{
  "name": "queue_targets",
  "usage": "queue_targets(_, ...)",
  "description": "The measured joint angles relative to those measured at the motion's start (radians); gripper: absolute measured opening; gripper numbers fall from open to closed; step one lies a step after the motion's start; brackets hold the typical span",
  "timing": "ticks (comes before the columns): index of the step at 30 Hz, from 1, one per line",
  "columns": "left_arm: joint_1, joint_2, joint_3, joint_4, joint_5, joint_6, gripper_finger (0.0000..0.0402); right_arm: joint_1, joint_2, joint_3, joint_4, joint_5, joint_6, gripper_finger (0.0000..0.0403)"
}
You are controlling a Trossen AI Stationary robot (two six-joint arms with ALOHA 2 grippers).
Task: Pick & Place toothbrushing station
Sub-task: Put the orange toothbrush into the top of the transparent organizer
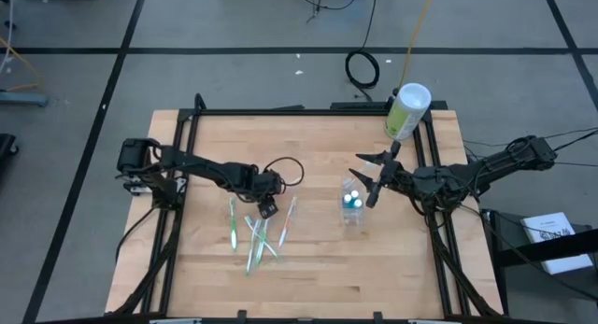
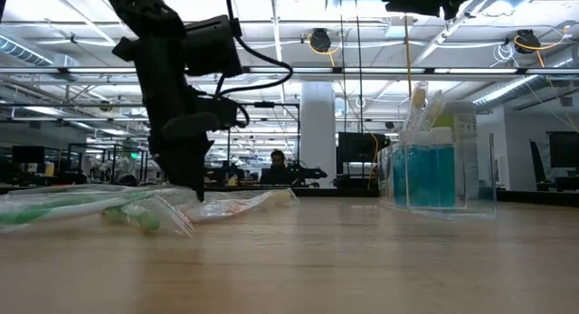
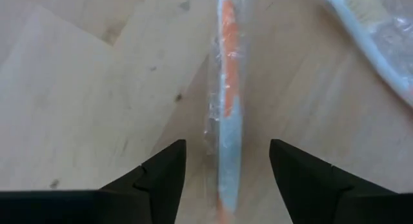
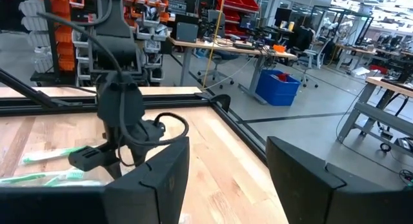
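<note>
Orange-and-blue wrapped toothbrush [image 3: 227,121] lies on the table [image 3: 84,101] between my left tool's [image 3: 227,175] parted fingers; my right tool [image 4: 227,179] hovers open.

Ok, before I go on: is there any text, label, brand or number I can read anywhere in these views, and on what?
Nothing can be read in any view.
White paper beside the table's right edge: dark print, too small to read.
Pale-green canister with a white lid: no label legible.
Clear cup: blue contents, no lettering made out.
Wrapped toothbrush between the left gripper's open fingers: no print shows.
</note>
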Motion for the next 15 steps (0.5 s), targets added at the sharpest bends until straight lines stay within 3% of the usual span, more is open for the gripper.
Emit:
queue_targets(9, -0.005, 0.051, -0.003, 0.009, -0.008, -0.026, 0.02, -0.001, 0.0, 0.0, -0.005, 0.0, 0.0, 0.0196)
queue_targets(15, -0.004, 0.048, -0.005, 0.01, -0.003, -0.027, 0.0139, -0.001, 0.0, 0.0, -0.005, 0.0, 0.0, 0.0196)
